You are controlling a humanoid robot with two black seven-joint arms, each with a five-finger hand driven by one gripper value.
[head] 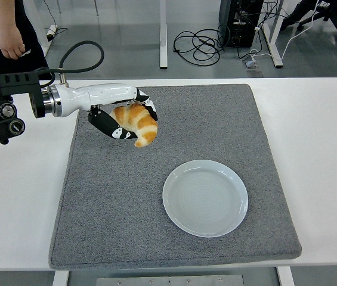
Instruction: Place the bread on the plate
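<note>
Bread [136, 121] slanting down-right in left hand [123, 119]

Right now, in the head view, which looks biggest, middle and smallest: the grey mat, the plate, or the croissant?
1. Grey mat, by far the biggest.
2. Plate.
3. Croissant, smallest. The left hand holds it raised, nearer the camera, yet it looks clearly smaller than the plate.

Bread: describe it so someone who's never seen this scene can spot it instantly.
A grey mat covers most of the white table. Over the mat's far-left part, the left hand holds the bread, a golden-brown croissant. It is the only food here; the pale plate at near right lies bare.
</note>
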